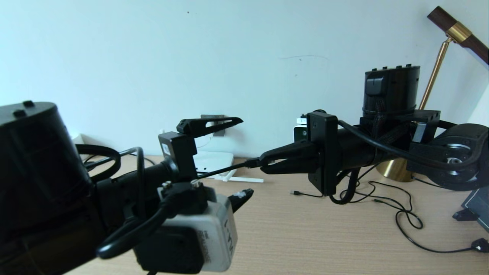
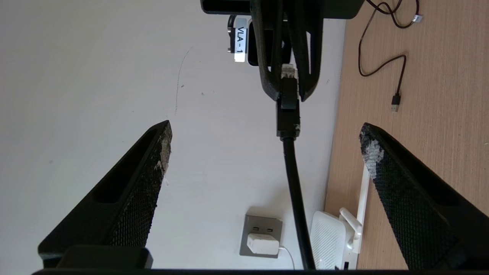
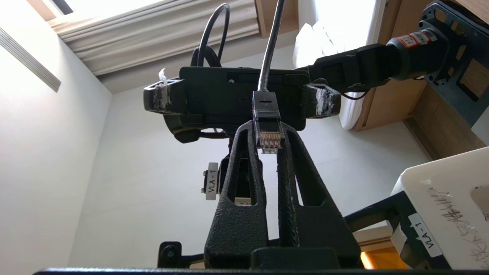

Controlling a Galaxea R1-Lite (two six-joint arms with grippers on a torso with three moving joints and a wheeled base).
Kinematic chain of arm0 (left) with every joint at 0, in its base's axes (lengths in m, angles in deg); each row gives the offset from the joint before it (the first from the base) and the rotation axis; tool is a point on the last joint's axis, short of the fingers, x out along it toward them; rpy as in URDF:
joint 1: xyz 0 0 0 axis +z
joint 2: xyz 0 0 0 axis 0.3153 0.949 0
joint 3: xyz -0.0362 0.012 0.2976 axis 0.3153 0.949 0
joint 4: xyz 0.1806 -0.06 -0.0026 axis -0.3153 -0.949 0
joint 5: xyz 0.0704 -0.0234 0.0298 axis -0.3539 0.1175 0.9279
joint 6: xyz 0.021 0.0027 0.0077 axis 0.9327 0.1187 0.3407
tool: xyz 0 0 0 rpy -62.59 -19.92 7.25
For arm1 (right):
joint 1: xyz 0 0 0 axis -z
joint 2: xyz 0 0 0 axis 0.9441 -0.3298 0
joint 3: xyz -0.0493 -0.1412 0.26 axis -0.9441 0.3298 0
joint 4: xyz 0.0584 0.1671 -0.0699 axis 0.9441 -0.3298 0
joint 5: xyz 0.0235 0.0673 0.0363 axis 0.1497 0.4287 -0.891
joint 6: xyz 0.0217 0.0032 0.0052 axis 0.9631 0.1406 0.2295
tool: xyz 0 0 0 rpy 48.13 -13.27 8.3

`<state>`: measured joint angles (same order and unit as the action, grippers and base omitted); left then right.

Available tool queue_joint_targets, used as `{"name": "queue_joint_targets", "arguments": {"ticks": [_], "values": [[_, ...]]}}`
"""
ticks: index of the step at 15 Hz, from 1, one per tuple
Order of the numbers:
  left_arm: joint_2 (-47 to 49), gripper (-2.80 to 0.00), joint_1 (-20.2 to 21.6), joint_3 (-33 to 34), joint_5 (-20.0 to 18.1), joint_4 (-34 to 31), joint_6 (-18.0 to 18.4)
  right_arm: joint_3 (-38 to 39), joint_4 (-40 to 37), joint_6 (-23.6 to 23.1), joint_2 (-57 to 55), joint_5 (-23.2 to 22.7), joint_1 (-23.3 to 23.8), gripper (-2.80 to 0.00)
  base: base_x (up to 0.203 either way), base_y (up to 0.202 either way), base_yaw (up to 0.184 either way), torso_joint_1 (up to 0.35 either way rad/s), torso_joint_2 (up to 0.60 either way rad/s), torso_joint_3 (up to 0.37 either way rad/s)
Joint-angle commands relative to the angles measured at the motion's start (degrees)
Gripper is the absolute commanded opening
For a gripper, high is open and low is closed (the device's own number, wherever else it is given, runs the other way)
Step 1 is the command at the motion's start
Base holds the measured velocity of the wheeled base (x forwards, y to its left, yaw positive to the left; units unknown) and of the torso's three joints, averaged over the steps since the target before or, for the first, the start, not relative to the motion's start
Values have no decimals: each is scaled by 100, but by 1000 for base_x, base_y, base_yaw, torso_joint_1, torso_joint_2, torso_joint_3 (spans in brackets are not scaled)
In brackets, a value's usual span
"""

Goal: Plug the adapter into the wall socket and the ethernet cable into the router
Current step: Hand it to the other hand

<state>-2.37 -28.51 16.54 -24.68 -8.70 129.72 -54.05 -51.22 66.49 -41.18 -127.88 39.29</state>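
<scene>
The right pincer is clamping the ethernet cable by its clear plug, holding it in mid-air above the wooden tabletop, with the black cable running down toward the router. The left pincer is hanging wide apart just across from it, one finger up near the wall, the other low over the tabletop, gripping nothing. In the left wrist view the adapter is sitting plugged into the grey wall socket, its thin white cord trailing off toward the router just beside it, whose stick antennas are lying along the tabletop. The taut black cable is crossing in front of the gap between socket and router. Thin black USB cables are looping loosely over the tabletop well to the right, near a brass lamp base whose stem is leaning up against the pale, lightly scuffed wall.
</scene>
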Motion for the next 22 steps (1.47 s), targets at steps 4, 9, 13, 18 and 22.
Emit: {"name": "queue_joint_targets", "arguments": {"ticks": [4, 9, 13, 18, 22], "values": [[62, 0, -14, -61, -95, 19, 32, 34, 14, 53, 46, -49, -1, -280, 0, 0, 0, 0, 0, 0], [18, 0, -14, -61, -266, 72, 32, 52, 14, 35, 223, -103, -1, -280, 0, 0, 0, 0, 0, 0], [0, 0, -22, -61, -318, 133, 23, 78, 14, 35, 257, -215, -1, -280, 0, 0, 0, 0, 0, 0], [-19, 0, -128, -35, -318, 133, 14, 56, 14, 35, 199, -207, 7, -280, 0, 0, 0, 0, 0, 0], [-17, 0, -172, -35, -318, 133, 14, 34, 14, 35, 123, -198, 7, -280, 0, 0, 0, 0, 0, 0]]}}
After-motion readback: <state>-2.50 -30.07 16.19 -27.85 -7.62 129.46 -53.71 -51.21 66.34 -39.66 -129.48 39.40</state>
